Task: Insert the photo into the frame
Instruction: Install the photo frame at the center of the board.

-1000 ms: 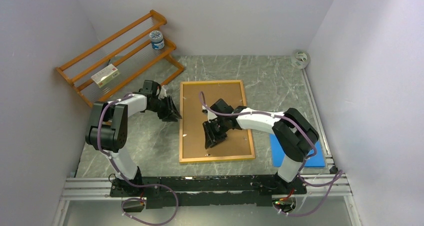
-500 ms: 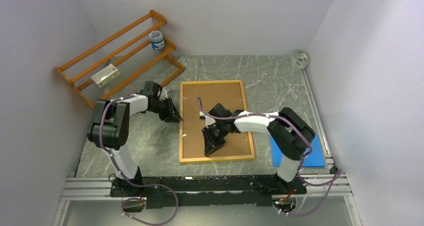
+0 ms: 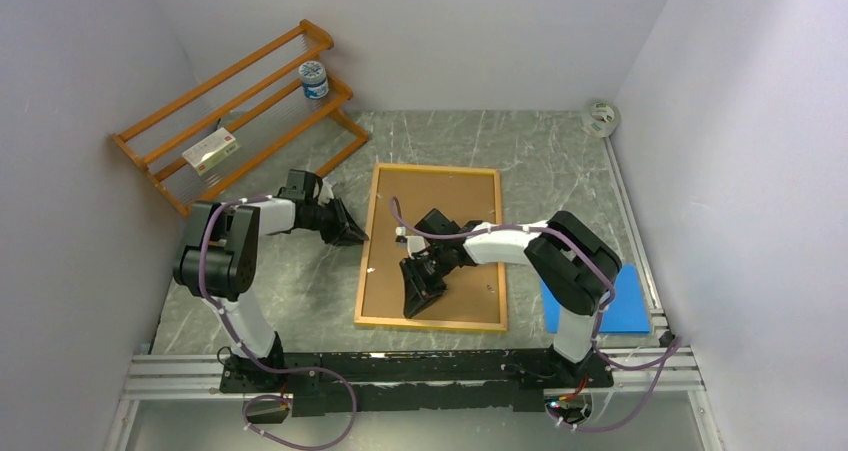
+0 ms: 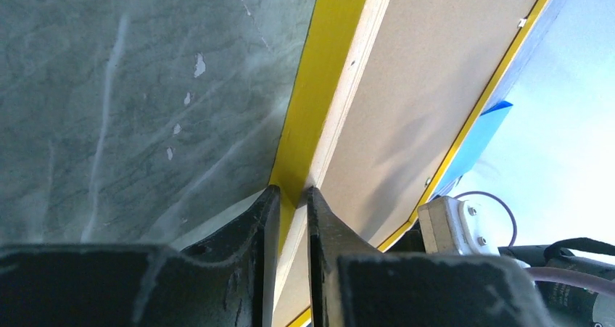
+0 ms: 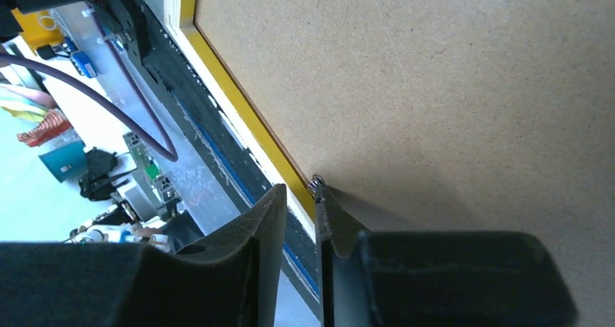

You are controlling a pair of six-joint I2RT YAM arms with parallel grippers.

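The frame point(image 3: 436, 170) lies back up on the table, its brown backing board point(image 3: 455, 221) filling it. My left gripper point(image 3: 352, 235) is at the frame's left rail. In the left wrist view it point(image 4: 292, 191) is shut on that yellow and wood rail point(image 4: 319, 109). My right gripper point(image 3: 412, 306) points down at the board near the frame's near-left corner. Its jaws point(image 5: 299, 189) stand a narrow gap apart, with a small metal tab point(image 5: 315, 185) at one fingertip and nothing clamped between them. The photo is hidden.
An orange slatted rack point(image 3: 240, 111) leans at the back left, holding a jar point(image 3: 314, 79) and a white box point(image 3: 211, 151). A tape roll point(image 3: 601, 117) sits at the back right. A blue sheet point(image 3: 628, 311) lies under the right arm.
The frame's far end has swung to the right while its near end stayed. My left gripper has closed on the left rail. The right gripper has narrowed and slid slightly nearer.
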